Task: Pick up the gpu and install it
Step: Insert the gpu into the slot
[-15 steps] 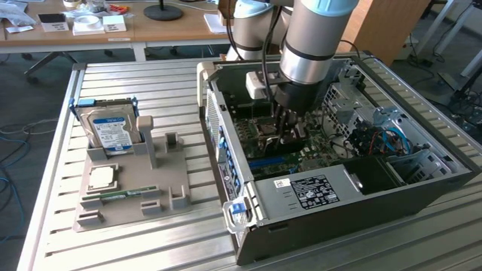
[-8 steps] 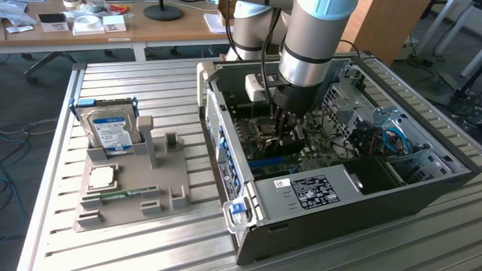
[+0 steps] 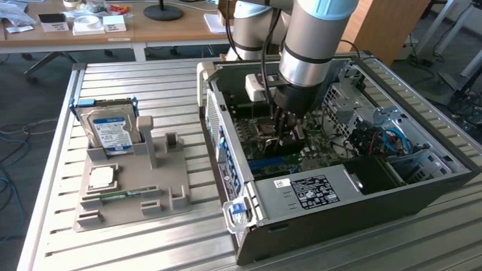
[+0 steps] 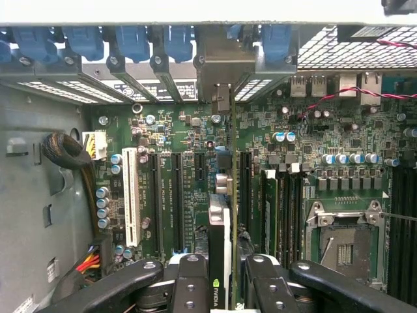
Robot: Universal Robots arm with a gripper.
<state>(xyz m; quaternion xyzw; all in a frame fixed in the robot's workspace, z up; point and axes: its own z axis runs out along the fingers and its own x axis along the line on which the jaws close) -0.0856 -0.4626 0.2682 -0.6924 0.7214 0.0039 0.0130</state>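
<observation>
In the exterior view my gripper (image 3: pixel 290 129) reaches down into the open computer case (image 3: pixel 354 212), shut on the gpu (image 3: pixel 283 148), a dark card held upright over the motherboard (image 3: pixel 320 151). In the wrist view the gpu (image 4: pixel 221 222) is edge-on between my black fingers (image 4: pixel 189 283), and my gripper (image 4: pixel 227 277) clamps it from both sides. Its pale metal bracket (image 4: pixel 221 62) stands at the case's rear slot wall. The card's lower edge runs along the black expansion slots (image 4: pixel 177 195). I cannot tell whether it sits in a slot.
A grey holder (image 3: pixel 128 186) at the exterior view's left carries a hard drive (image 3: pixel 109 131), a CPU (image 3: pixel 101 178) and a green RAM stick (image 3: pixel 128 195). Inside the case are the power supply (image 3: pixel 324 192), cable bundles (image 3: pixel 376 138), blue slot clips (image 4: pixel 130 42) and the CPU socket (image 4: pixel 342 238).
</observation>
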